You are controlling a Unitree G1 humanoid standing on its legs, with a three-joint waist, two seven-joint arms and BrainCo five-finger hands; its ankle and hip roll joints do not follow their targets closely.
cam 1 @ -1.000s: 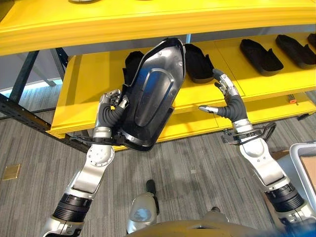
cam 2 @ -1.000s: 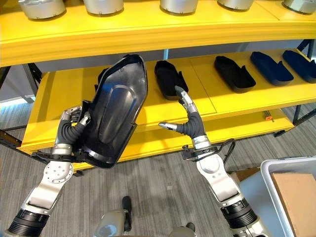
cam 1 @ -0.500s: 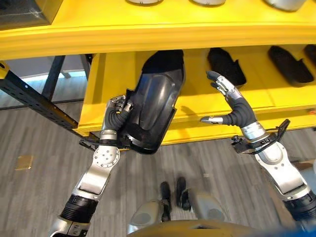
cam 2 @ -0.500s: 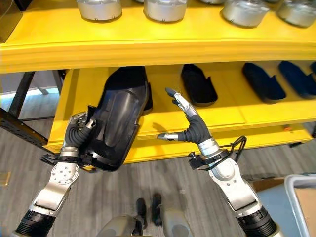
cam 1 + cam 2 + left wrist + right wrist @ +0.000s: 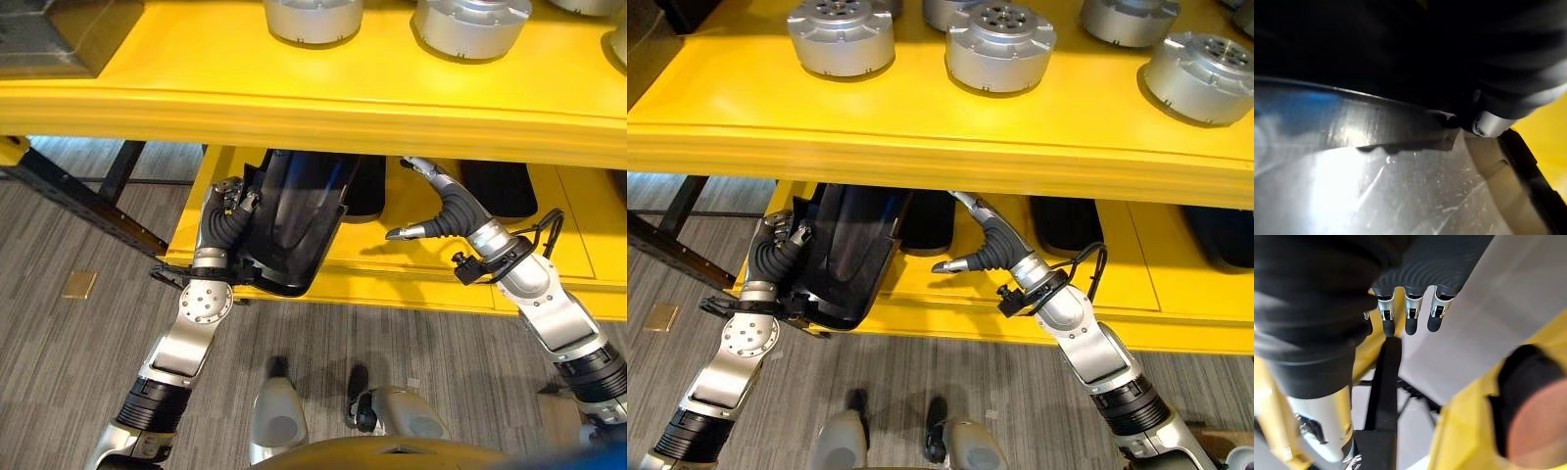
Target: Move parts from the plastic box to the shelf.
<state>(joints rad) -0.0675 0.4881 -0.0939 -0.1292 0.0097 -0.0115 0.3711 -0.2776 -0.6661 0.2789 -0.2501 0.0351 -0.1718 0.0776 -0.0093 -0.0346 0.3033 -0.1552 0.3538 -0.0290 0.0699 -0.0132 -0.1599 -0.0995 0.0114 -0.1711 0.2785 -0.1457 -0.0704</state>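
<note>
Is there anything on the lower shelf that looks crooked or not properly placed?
Yes. The big black part is tilted, half under the upper shelf, its lower end sticking out past the lower shelf edge. The left hand holds it, so it is not set down yet.

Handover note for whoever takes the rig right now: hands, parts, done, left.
Left robot hand: shut on the big black part, whose upper end reaches under the top shelf onto the lower shelf.
Right robot hand: open, holding nothing, beside the part.
Done: other black parts already lie on the lower shelf.
Left: set this part down and let go.
</note>
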